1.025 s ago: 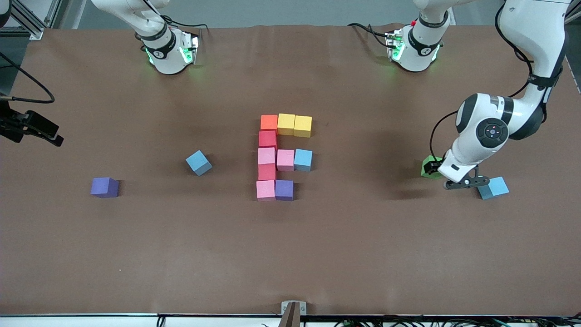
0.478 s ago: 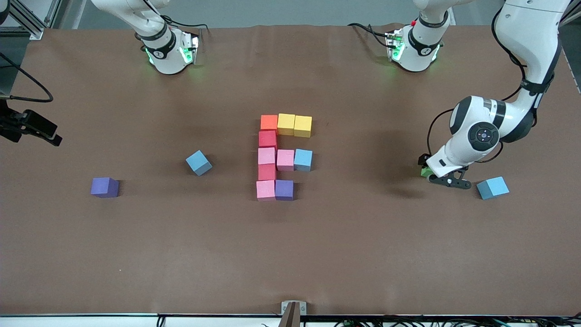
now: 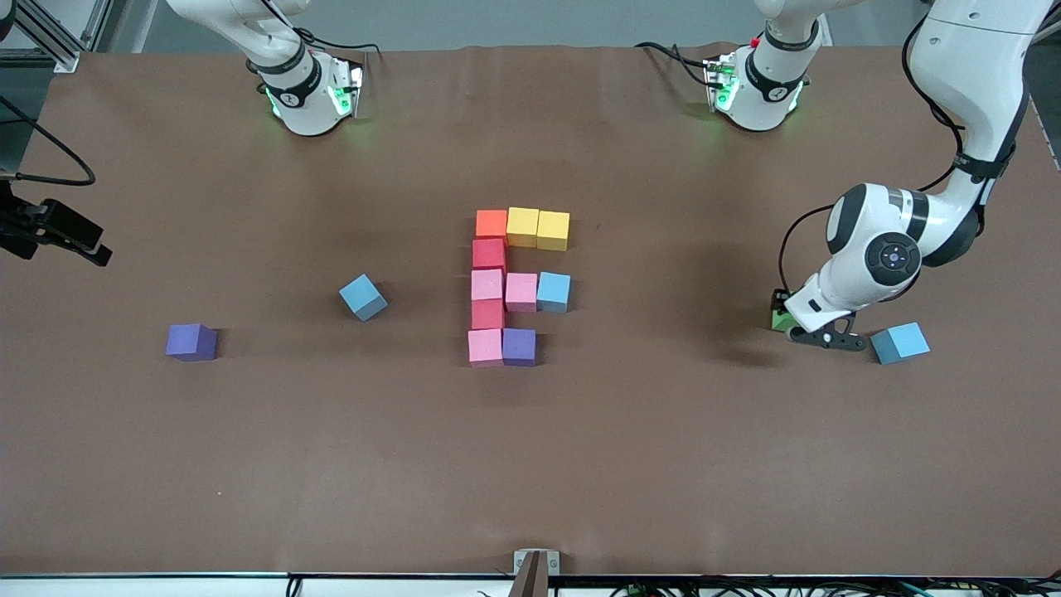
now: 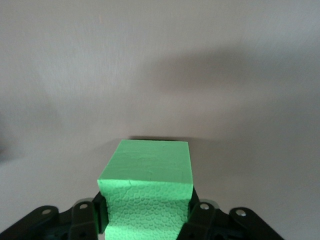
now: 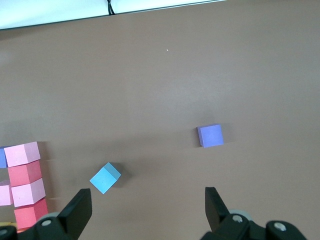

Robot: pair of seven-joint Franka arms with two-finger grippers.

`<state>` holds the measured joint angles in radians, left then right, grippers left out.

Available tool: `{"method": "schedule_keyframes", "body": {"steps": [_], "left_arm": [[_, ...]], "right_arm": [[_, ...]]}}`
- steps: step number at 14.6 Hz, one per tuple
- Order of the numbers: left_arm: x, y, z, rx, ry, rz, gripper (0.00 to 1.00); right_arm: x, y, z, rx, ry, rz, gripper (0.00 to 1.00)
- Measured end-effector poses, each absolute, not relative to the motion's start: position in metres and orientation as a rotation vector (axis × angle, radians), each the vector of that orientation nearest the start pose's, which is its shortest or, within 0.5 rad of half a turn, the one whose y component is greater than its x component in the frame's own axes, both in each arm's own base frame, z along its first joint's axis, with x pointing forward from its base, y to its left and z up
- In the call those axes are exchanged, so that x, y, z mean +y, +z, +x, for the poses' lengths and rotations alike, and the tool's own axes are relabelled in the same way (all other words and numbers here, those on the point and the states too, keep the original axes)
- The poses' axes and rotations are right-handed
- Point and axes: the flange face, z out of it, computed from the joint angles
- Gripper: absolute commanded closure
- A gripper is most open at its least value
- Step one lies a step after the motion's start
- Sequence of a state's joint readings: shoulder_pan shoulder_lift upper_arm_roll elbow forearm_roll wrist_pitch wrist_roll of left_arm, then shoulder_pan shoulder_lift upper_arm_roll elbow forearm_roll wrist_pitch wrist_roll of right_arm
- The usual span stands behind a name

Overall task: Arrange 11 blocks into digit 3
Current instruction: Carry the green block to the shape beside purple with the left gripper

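My left gripper point(image 3: 786, 322) is shut on the green block point(image 3: 778, 319) low at the table toward the left arm's end. In the left wrist view the green block point(image 4: 147, 182) sits squeezed between the black fingers point(image 4: 95, 215) of the left gripper point(image 4: 147, 222). The figure of blocks point(image 3: 488, 284) lies mid-table: an orange and two yellow blocks, a column of red and pink ones, a pink and light blue bar, then pink point(image 3: 485, 347) and purple point(image 3: 519, 347). My right gripper point(image 5: 145, 210) hangs open and holds nothing, over the table's edge at the right arm's end point(image 3: 58, 234).
A loose light blue block point(image 3: 900, 342) lies right beside the left gripper. Another light blue block point(image 3: 363, 297) and a purple block point(image 3: 191, 342) lie loose toward the right arm's end. The brown table point(image 3: 530, 464) is bare nearer the front camera.
The left gripper has come down around the green block and shut on it. The right arm waits without moving.
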<state>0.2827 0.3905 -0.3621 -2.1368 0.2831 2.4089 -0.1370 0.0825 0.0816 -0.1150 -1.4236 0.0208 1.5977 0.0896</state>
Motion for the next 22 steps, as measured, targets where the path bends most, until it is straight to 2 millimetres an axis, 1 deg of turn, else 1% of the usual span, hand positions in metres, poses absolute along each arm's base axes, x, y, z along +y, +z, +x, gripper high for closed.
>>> {"method": "schedule_keyframes", "body": {"steps": [1, 3, 5, 6, 7, 9, 10, 11, 12, 14, 16, 18, 19, 22], "left_arm": [[-0.056, 0.236, 0.571, 0.153, 0.080, -3.104, 0.99], [-0.090, 0.258, 0.590, -0.018, 0.042, -3.139, 1.00], [-0.134, 0.276, 0.610, -0.275, 0.065, -3.130, 1.00], [-0.158, 0.281, 0.619, -0.403, 0.080, -3.116, 1.00], [-0.185, 0.284, 0.626, -0.532, 0.090, -3.100, 1.00], [-0.238, 0.281, 0.631, -0.798, 0.097, -3.059, 0.99], [-0.260, 0.278, 0.631, -0.915, 0.100, -3.034, 0.99], [-0.275, 0.277, 0.633, -1.005, 0.106, -3.011, 0.99], [-0.282, 0.276, 0.636, -1.077, 0.124, -2.992, 0.99], [-0.285, 0.276, 0.645, -1.225, 0.189, -2.968, 1.00], [-0.289, 0.280, 0.652, -1.423, 0.210, -2.899, 1.00], [-0.301, 0.288, 0.657, -1.686, 0.218, -2.772, 1.00], [-0.308, 0.289, 0.658, -1.790, 0.225, -2.706, 1.00], [-0.335, 0.275, 0.652, -2.046, 0.235, -2.528, 0.99]], "right_arm": [[-0.013, 0.651, 0.583, 0.188, -0.145, -3.118, 0.00], [-0.013, 0.651, 0.583, 0.187, -0.144, -3.118, 0.00], [-0.014, 0.651, 0.583, 0.190, -0.143, -3.119, 0.00], [-0.014, 0.651, 0.583, 0.191, -0.144, -3.119, 0.00], [-0.015, 0.651, 0.583, 0.192, -0.144, -3.119, 0.00], [-0.016, 0.651, 0.583, 0.196, -0.144, -3.118, 0.00], [-0.020, 0.651, 0.583, 0.205, -0.144, -3.118, 0.00], [-0.024, 0.651, 0.582, 0.217, -0.144, -3.117, 0.00], [-0.028, 0.651, 0.582, 0.226, -0.144, -3.116, 0.00], [-0.029, 0.651, 0.582, 0.226, -0.143, -3.113, 0.00], [-0.027, 0.650, 0.582, 0.209, -0.139, -3.114, 0.00], [-0.026, 0.650, 0.582, 0.114, -0.136, -3.120, 0.00], [-0.028, 0.650, 0.582, 0.079, -0.134, -3.122, 0.00], [-0.029, 0.650, 0.581, 0.048, -0.130, -3.124, 0.00]]}}
